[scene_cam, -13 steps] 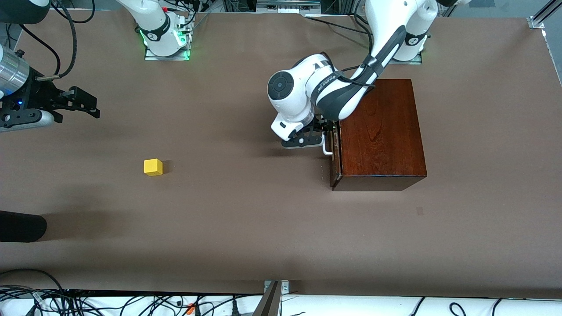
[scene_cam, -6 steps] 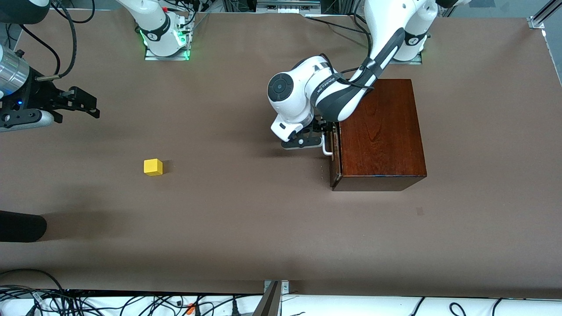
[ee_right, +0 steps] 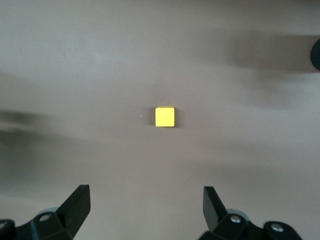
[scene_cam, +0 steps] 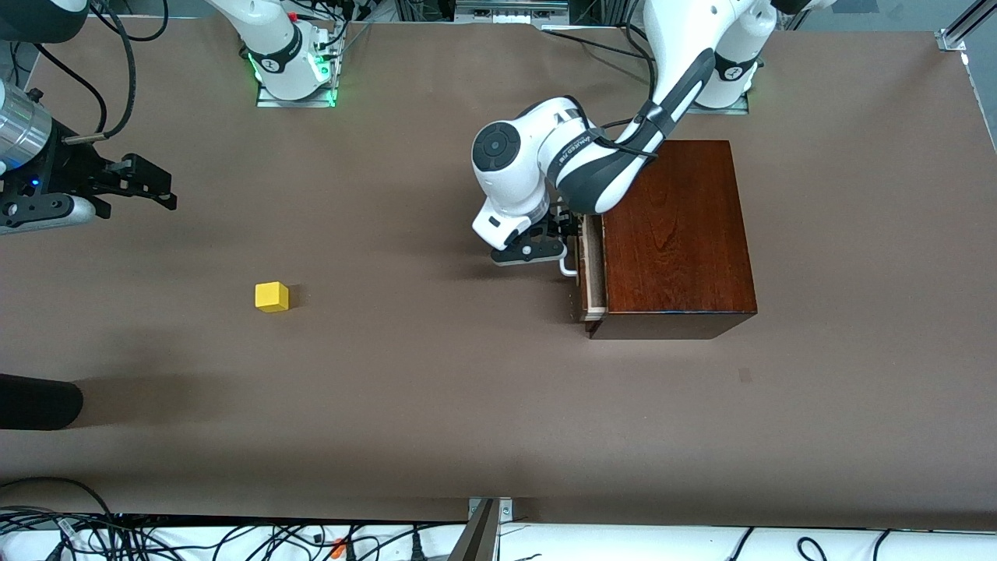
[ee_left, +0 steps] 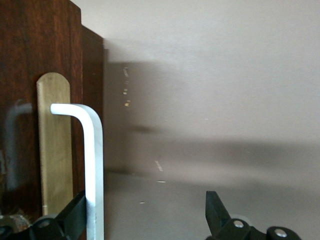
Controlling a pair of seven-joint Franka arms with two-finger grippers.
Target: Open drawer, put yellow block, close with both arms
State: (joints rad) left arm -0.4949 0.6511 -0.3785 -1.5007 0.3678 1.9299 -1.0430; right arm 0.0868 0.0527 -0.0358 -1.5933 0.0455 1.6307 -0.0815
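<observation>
Left gripper (scene_cam: 567, 243): we see it low at the front of the wooden box (scene_cam: 676, 234), at the white handle (scene_cam: 568, 266). In the left wrist view its fingers (ee_left: 75, 215) stand wide apart; one lies behind the handle bar (ee_left: 93, 170) against the drawer front, the other is well clear of it over bare table. We read it as released, hooked around the bar rather than clamped on it.

Drawer (scene_cam: 590, 269): we see it pulled out a little from the box, on the side facing the right arm's end of the table. A pale strip of its light-wood rim shows along the opening. A brass plate (ee_left: 54, 142) backs the handle on its dark front.

Yellow block (scene_cam: 272, 297): it sits on the brown table (scene_cam: 436, 389), well apart from the box, toward the right arm's end and a little nearer to the front camera than the handle. Nothing touches it.

Right gripper (scene_cam: 136, 187): it waits in the air over the table's right-arm end, released, fingers (ee_right: 77, 205) spread wide and empty. In the right wrist view we see the block (ee_right: 164, 116) on the table below, lined up with the gap between the fingers.

Dark object (scene_cam: 39, 401): a black rounded shape at the view's edge, nearer to the camera than the block; we cannot identify it.
</observation>
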